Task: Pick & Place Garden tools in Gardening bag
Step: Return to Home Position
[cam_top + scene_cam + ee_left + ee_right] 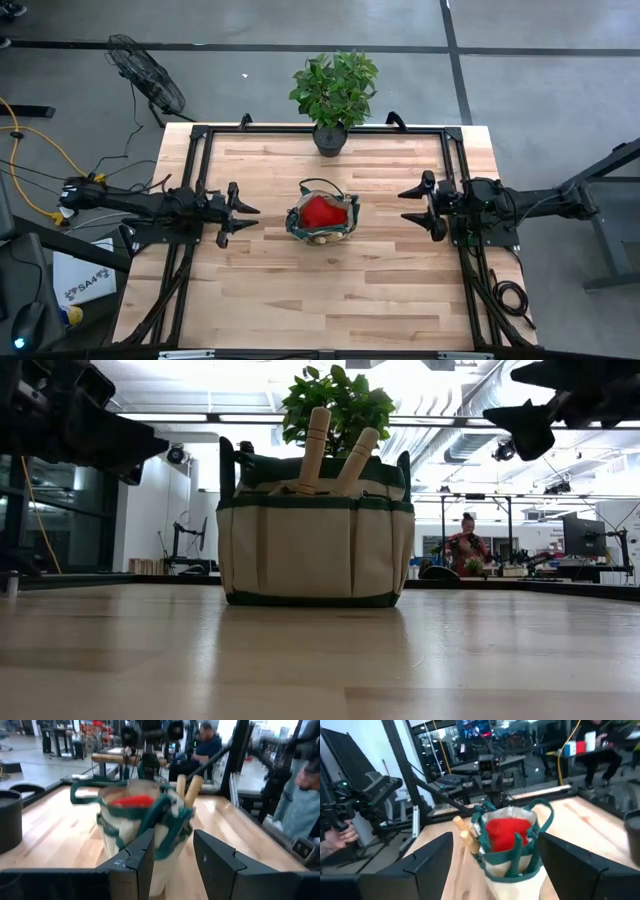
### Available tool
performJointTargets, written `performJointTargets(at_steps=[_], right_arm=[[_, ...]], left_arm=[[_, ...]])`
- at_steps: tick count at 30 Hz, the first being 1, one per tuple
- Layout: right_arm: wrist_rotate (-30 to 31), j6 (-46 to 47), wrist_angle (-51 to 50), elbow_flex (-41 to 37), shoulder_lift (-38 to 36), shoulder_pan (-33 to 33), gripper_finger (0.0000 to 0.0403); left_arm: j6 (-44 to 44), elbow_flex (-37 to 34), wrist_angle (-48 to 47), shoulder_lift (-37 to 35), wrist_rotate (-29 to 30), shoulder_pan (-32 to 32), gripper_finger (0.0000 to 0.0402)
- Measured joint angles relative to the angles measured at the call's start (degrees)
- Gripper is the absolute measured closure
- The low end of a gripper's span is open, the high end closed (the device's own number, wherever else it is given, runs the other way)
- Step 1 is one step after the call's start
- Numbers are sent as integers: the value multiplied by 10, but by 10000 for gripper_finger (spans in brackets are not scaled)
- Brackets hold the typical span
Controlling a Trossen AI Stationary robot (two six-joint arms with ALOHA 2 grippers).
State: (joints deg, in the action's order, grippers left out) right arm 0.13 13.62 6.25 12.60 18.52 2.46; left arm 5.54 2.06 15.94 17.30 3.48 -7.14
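The tan gardening bag [321,222] with green trim stands upright on its base at the table's middle. A red soft bundle [322,211] fills its top, and two wooden tool handles [335,455] stick up from it; they also show in the left wrist view [188,789]. My left gripper [250,218] is open and empty, above the table to the bag's left. My right gripper [408,205] is open and empty, above the table to the bag's right. The bag shows in the right wrist view [512,845] too.
A potted green plant [334,95] in a dark pot stands at the table's far edge, behind the bag. Bare wood lies toward the table's near edge. People sit and stand in the room beyond the table.
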Motion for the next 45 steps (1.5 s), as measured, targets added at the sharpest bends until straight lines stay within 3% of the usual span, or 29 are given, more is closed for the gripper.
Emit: performJointTargets(at_steps=[6, 12, 18, 24, 35, 45], right_arm=[[28, -22, -16, 0, -5, -8, 121], [-6, -2, 21, -39, -5, -33, 121], [-3, 24, 60, -86, -21, -56, 121], [-26, 32, 110, -121, -43, -79, 121], [-26, 7, 54, -121, -46, -114, 121], [-28, -12, -26, -121, -85, -121, 121]], left_arm=[[-10, -7, -11, 0, 26, 0, 268], [-33, -8, -15, 0, 33, 0, 268], [-59, -9, -15, -8, 96, 1, 268], [-80, -9, -26, -37, 91, 0, 268], [-41, -10, -40, -45, 107, 0, 268], [-50, -10, -146, -174, 62, 0, 268]])
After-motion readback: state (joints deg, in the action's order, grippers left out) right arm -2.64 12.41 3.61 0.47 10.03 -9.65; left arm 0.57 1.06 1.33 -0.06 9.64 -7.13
